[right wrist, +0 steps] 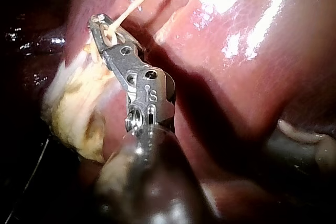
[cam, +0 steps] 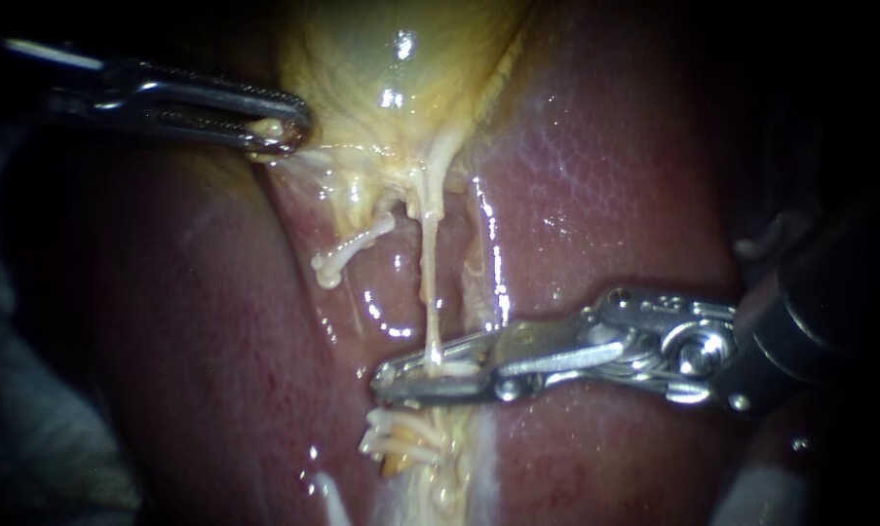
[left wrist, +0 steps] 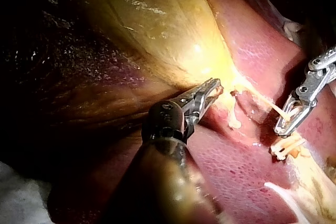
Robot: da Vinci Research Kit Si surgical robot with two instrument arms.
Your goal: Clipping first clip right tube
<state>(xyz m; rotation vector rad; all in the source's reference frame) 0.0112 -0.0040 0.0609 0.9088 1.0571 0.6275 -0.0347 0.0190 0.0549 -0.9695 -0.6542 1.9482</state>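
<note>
A thin pale tube (cam: 428,282) runs down from the yellow gallbladder (cam: 381,58) over the liver (cam: 605,195). My right instrument (cam: 391,382) comes in from the right, and its jaws are shut on this tube low down, tips meeting past it. From the right wrist, the tube (right wrist: 134,6) enters the jaws (right wrist: 97,22) from ahead. My left instrument (cam: 288,131) enters from the upper left, jaws shut on the gallbladder's lower edge. The left wrist view shows the same hold (left wrist: 214,88), with the right instrument (left wrist: 281,128) on the tube (left wrist: 273,107) beyond.
A short pale stub of tube (cam: 347,253) lies left of the gripped tube, its free end on the liver. Frayed yellowish tissue (cam: 405,443) sits just below the right jaws. Another pale strand (cam: 478,282) runs to the right of the tube.
</note>
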